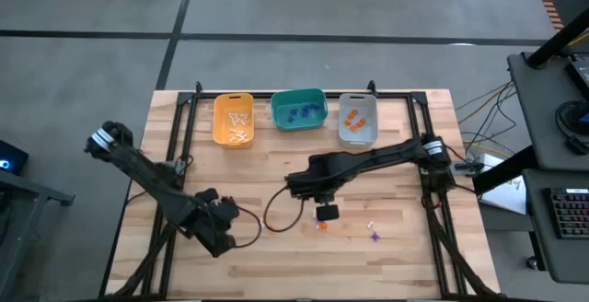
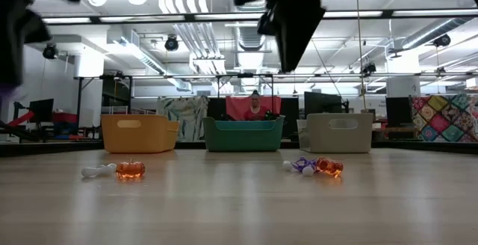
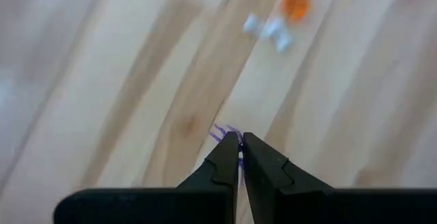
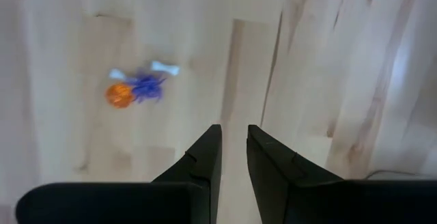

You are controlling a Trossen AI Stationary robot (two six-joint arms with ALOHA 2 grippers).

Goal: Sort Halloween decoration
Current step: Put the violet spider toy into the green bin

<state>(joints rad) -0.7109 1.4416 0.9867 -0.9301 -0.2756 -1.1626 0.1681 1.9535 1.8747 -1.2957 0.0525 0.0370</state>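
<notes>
My left gripper (image 3: 240, 142) hangs above the table's near left part (image 1: 219, 217), shut on a tiny purple trinket (image 3: 222, 132). My right gripper (image 4: 233, 134) hovers over the table's middle (image 1: 325, 212), its fingers a narrow gap apart with bare wood showing between them. More Halloween decoration lies loose on the wood: an orange piece (image 2: 129, 169) beside a white one (image 2: 98, 172), and a purple, white and orange cluster (image 2: 312, 166). The right wrist view shows that cluster (image 4: 136, 87). My left gripper pinches the purple trinket between its two fingertips, coming from above and pointing steeply down. Only thin purple legs (image 3: 218, 131) stick out beside the tips; the rest is hidden between the fingers. The trinket is lifted clear of the table.
Three bins stand in a row at the far edge: a yellow one (image 1: 233, 118) with white pieces, a teal one (image 1: 299, 109) with blue pieces, a grey one (image 1: 358, 118) with orange pieces. A black frame (image 1: 175, 145) runs along the table's sides. A cable (image 1: 281, 219) loops near the middle.
</notes>
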